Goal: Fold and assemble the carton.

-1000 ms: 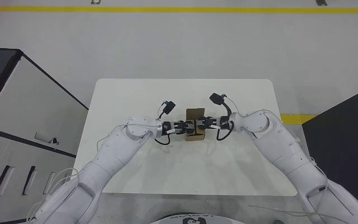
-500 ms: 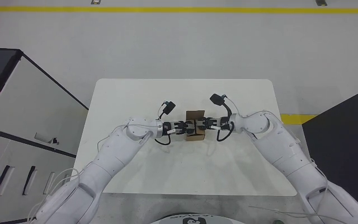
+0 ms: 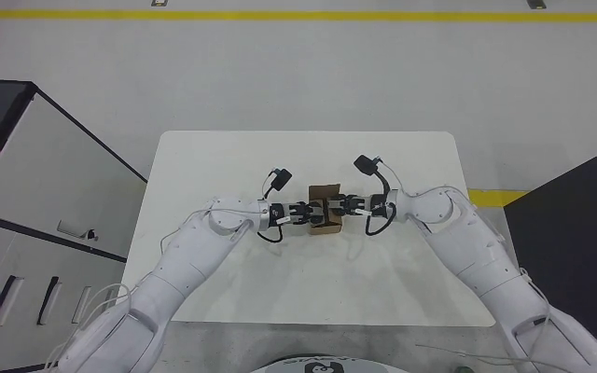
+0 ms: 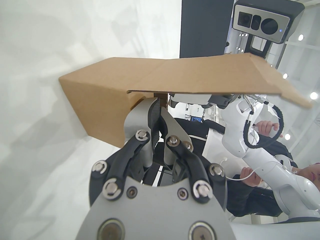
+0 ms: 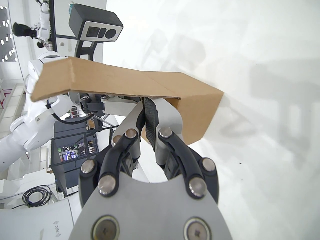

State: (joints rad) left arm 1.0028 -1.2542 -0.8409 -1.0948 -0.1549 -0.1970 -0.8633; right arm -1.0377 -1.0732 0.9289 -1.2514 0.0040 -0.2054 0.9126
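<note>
1. Carton (image 3: 326, 207) stands mid-table (image 3: 233, 172), an upright brown box with its open top facing up. One flap is bent outward.
2. Left gripper (image 4: 158, 102) is clenched at the open top, with its tips pressing a side flap down.
3. Right gripper (image 5: 146, 102) is clenched at the opposite side, tips tucked in beside the back flap. It appears to press a side flap down, though less plainly.
4. Step in hand, as I judge it: folding the two side flaps in over the top. Back flap not yet folded.
5. Next move calls for the right gripper to open and draw away while the left stays on its flap. The back flap must then be folded over without the carton collapsing.
</note>
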